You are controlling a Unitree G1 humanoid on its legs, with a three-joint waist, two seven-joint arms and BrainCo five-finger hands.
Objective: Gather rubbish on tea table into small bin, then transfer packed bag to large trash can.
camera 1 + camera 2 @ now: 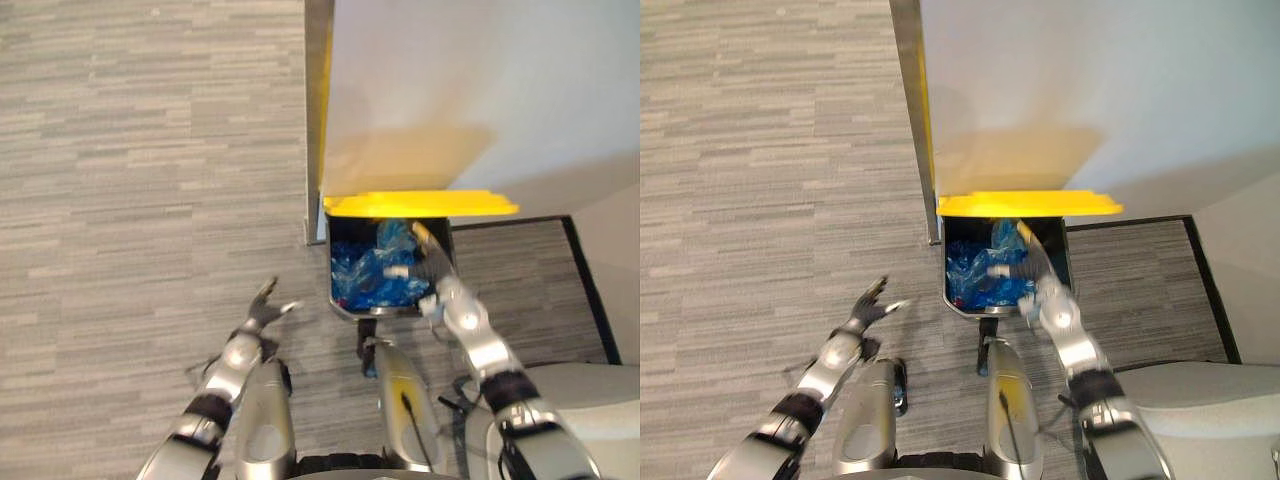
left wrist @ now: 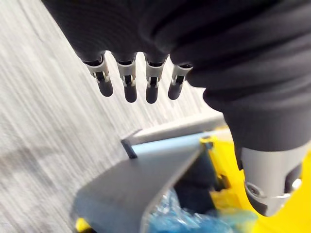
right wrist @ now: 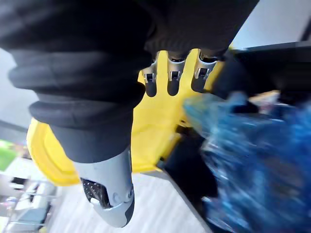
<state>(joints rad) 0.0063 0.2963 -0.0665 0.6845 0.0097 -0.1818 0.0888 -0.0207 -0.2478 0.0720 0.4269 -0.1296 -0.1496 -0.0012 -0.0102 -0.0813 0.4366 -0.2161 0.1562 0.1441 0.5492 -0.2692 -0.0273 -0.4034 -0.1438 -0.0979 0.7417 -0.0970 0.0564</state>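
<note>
We stand on grey carpet (image 1: 150, 200) before a white wall (image 1: 480, 90). Against the wall sits the large trash can (image 1: 352, 312), its yellow lid (image 1: 420, 204) tipped up at the far side so the mouth stays free. The blue bag (image 1: 370, 275) lies inside the can, so we judge the transfer all but done. Our right hand (image 1: 437, 272) hangs over the can's right rim, fingers straight and holding nothing, close beside the bag. Our left hand (image 1: 262, 308) hovers spread and empty over the carpet left of the can, clear of the work.
</note>
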